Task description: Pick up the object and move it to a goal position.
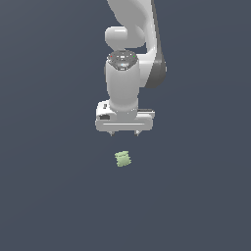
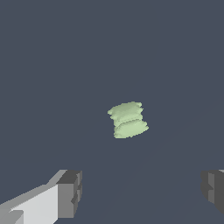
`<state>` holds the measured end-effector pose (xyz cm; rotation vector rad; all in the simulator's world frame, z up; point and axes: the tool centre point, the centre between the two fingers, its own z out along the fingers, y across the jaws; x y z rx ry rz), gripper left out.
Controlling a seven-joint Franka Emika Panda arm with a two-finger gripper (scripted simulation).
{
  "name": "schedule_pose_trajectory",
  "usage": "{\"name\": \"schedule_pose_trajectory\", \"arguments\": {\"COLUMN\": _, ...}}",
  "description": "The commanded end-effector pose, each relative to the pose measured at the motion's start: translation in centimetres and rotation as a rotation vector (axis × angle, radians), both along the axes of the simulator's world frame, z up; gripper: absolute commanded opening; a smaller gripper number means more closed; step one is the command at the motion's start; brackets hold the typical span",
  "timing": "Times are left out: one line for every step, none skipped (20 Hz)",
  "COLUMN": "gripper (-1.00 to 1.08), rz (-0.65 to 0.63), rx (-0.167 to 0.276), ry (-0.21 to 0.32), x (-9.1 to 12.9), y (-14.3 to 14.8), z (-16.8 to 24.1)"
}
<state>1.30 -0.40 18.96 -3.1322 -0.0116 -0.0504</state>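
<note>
Two grey fingertips [image 2: 70, 192] of one white gripper [image 1: 124, 133] are seen spread wide, holding nothing. One pale green lump [image 1: 123, 159] lies apart from them, seemingly on the dark floor [image 1: 49, 196].

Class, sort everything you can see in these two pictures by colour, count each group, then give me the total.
Pale green: 1, the lump
White: 1, the robot arm with its gripper
Total: 2
</note>
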Motion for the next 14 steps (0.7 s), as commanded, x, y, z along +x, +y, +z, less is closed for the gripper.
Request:
{"name": "schedule_pose_trajectory", "arguments": {"gripper": 1.0, "rz": 0.0, "rx": 0.0, "ry": 0.0, "x": 0.0, "y": 0.0, "z": 0.0}}
{"name": "schedule_pose_trajectory", "arguments": {"gripper": 1.0, "rz": 0.001, "rx": 0.0, "ry": -0.001, "x": 0.0, "y": 0.0, "z": 0.0}}
{"name": "schedule_pose_trajectory", "arguments": {"gripper": 1.0, "rz": 0.003, "rx": 0.001, "ry": -0.003, "x": 0.1, "y": 0.2, "z": 0.1}}
{"name": "schedule_pose_trajectory", "arguments": {"gripper": 1.0, "rz": 0.007, "rx": 0.002, "ry": -0.007, "x": 0.1, "y": 0.4, "z": 0.2}}
{"name": "schedule_pose_trajectory", "arguments": {"gripper": 1.0, "rz": 0.012, "rx": 0.003, "ry": -0.012, "x": 0.2, "y": 0.7, "z": 0.3}}
{"name": "schedule_pose_trajectory", "arguments": {"gripper": 1.0, "rz": 0.019, "rx": 0.005, "ry": -0.019, "x": 0.3, "y": 1.1, "z": 0.5}}
{"name": "schedule_pose_trajectory", "arguments": {"gripper": 1.0, "rz": 0.026, "rx": 0.007, "ry": -0.027, "x": 0.4, "y": 1.6, "z": 0.7}}
{"name": "schedule_pose_trajectory", "arguments": {"gripper": 1.0, "rz": 0.031, "rx": 0.009, "ry": -0.033, "x": 0.5, "y": 2.0, "z": 0.9}}
{"name": "schedule_pose_trajectory", "arguments": {"gripper": 1.0, "rz": 0.035, "rx": 0.01, "ry": -0.038, "x": 0.6, "y": 2.3, "z": 1.0}}
{"name": "schedule_pose_trajectory", "arguments": {"gripper": 1.0, "rz": 0.037, "rx": 0.011, "ry": -0.041, "x": 0.6, "y": 2.5, "z": 1.1}}
{"name": "schedule_pose_trajectory", "arguments": {"gripper": 1.0, "rz": 0.037, "rx": 0.012, "ry": -0.042, "x": 0.6, "y": 2.5, "z": 1.2}}
{"name": "schedule_pose_trajectory", "arguments": {"gripper": 1.0, "rz": 0.036, "rx": 0.012, "ry": -0.042, "x": 0.6, "y": 2.5, "z": 1.2}}
{"name": "schedule_pose_trajectory", "arguments": {"gripper": 1.0, "rz": 0.036, "rx": 0.012, "ry": -0.041, "x": 0.6, "y": 2.5, "z": 1.2}}
{"name": "schedule_pose_trajectory", "arguments": {"gripper": 1.0, "rz": 0.037, "rx": 0.011, "ry": -0.04, "x": 0.6, "y": 2.4, "z": 1.1}}
